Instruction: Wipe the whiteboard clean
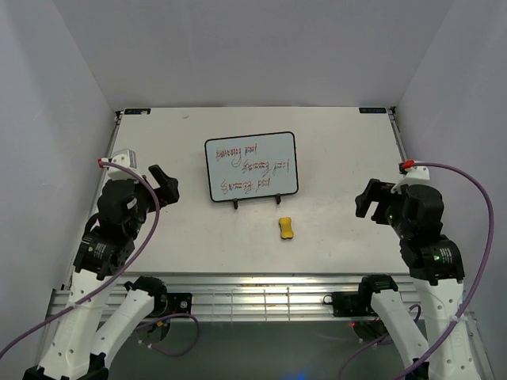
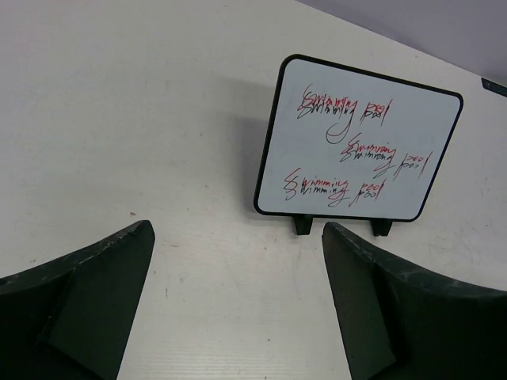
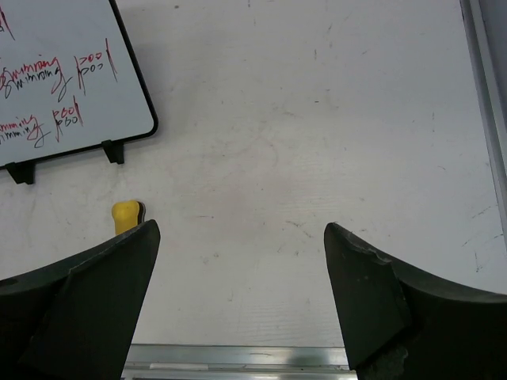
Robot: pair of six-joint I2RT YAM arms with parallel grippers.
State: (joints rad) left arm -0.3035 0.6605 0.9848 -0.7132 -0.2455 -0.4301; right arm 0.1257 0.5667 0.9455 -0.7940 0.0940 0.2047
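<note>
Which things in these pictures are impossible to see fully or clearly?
Right wrist view: the yellow eraser is partly hidden behind a finger of the right gripper.
Same view: the whiteboard is cut off by the left and top edges.
Top view: its writing is too small to read.

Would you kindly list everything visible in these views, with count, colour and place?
whiteboard: one, white with a black frame and red and dark writing, standing mid-table toward the far side
eraser: one, yellow, on the table in front of the whiteboard, apart from it
table: one, white
rail: one, silver, along the near edge
cables: two, purple, one along each arm
left gripper: one, black, open, empty, left side
right gripper: one, black, open, empty, right side
</note>
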